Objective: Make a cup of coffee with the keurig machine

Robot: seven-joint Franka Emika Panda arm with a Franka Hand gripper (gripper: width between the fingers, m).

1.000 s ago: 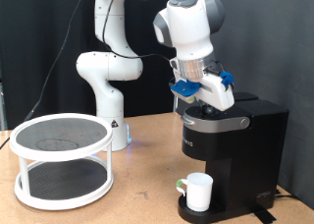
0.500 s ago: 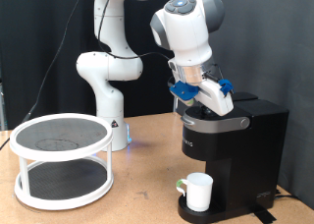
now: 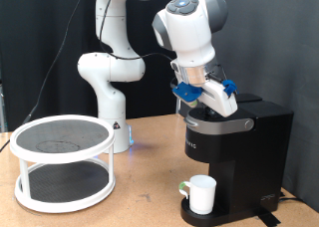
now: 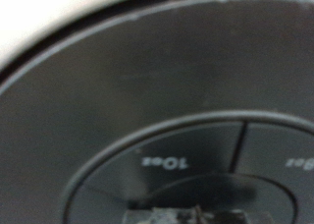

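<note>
While the exterior view holds the whole scene, the nearest thing in it is the cup (image 3: 202,193), standing upright on the round drip tray at the foot of the keurig machine (image 3: 239,157), at about five o'clock in the frame; it sits there, I judge, to catch the brew from the spout above, and whether anything is in it cannot be told from this angle. Over at eight o'clock on the surface (image 3: 140,202) stands a white two-tier round rack (image 3: 62,162) with dark mesh shelves, and nothing shows on either tier. Above the cup, the machine's rounded lid appears closed, and the end effector (image 3: 206,100) presses down onto or hovers just over its top panel at about two o'clock, with blue parts showing beside it. Its fingers are hard to make out against the black lid, but it stands shut, and nothing is seen between them. The wrist view fills with the dark top panel (image 4: 167,96) at very close range, a ring of buttons with a "10oz" marking legible, which suggests the hand is placed there to reach a brew-size button. Farthest back, the arm's white base (image 3: 105,83) rises at nine o'clock.
</note>
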